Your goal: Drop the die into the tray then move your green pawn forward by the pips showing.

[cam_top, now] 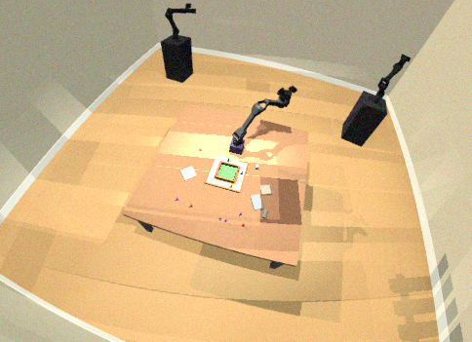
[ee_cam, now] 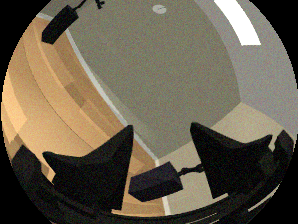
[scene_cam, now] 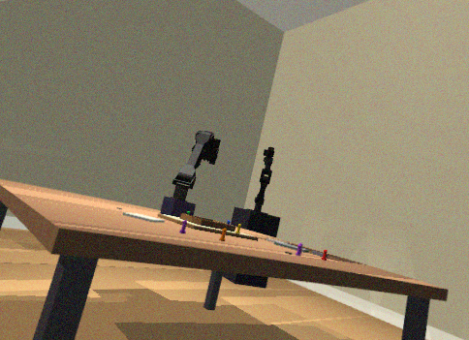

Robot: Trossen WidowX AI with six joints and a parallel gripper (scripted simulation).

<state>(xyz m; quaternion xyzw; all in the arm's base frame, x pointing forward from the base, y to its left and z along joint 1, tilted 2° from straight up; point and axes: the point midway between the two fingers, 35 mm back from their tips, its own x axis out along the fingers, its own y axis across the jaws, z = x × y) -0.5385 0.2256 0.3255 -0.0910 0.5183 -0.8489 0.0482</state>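
Observation:
The green pawn (cam_top: pixel 228 160) (scene_cam: pixel 188 213) stands on the back side of the pale square board (cam_top: pixel 211 180) (scene_cam: pixel 194 225). The tray (cam_top: pixel 227 172) (scene_cam: pixel 208 222), green inside with a brown rim, sits in the board's middle. A small white block (cam_top: pixel 256 167), which looks like the die, lies on the table just right of the board; its pips are too small to read. My gripper (cam_top: pixel 294 90) (ee_cam: pixel 162 128) is open and empty. It is raised high behind the board, beyond the arm's base, facing the room. Arrows on the board are not readable.
A blue pawn (cam_top: pixel 242 172) (scene_cam: pixel 229 223) and a yellow pawn (cam_top: pixel 231 186) (scene_cam: pixel 238 229) stand on the board. A white card (cam_top: pixel 188 172) (scene_cam: pixel 142 217) lies left. Orange (cam_top: pixel 191 206) (scene_cam: pixel 223 234), red (cam_top: pixel 243 225) (scene_cam: pixel 325 255) and purple pawns are nearer the front. Flat pieces (cam_top: pixel 256 202) lie right.

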